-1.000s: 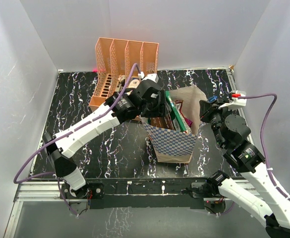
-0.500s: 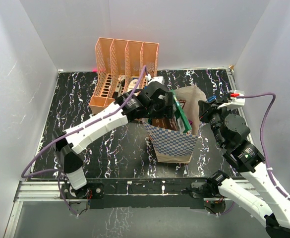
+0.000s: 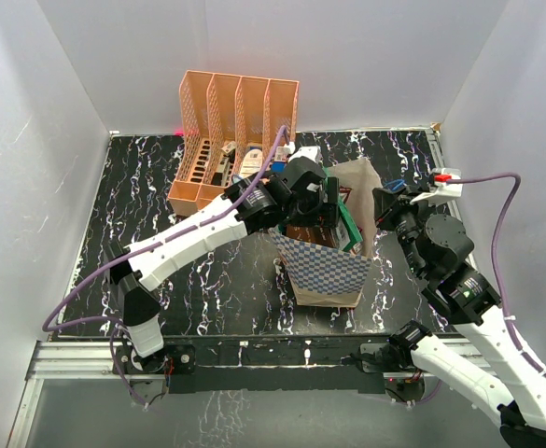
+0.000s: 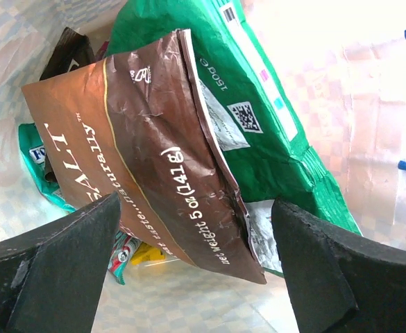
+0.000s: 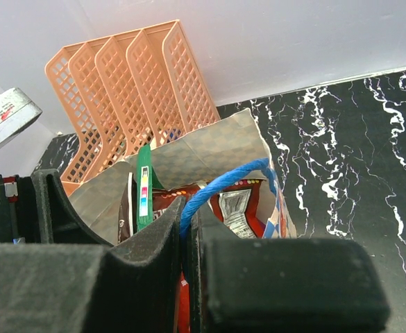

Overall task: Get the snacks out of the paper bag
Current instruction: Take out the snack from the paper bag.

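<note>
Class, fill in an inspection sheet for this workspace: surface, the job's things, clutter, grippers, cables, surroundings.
Surface: black table with white marbling.
Job's things: checkered paper bag standing open; brown Sea Salt packet and green packet inside it, more packets beneath.
Clutter: orange file rack at the far edge, small items in its slots.
Grippers: left gripper open inside the bag, jaws either side of the Sea Salt packet; right gripper shut on the bag's blue rope handle.
Cables: purple cable looping by the right arm, another along the left arm.
Surroundings: plain white walls on three sides.
</note>
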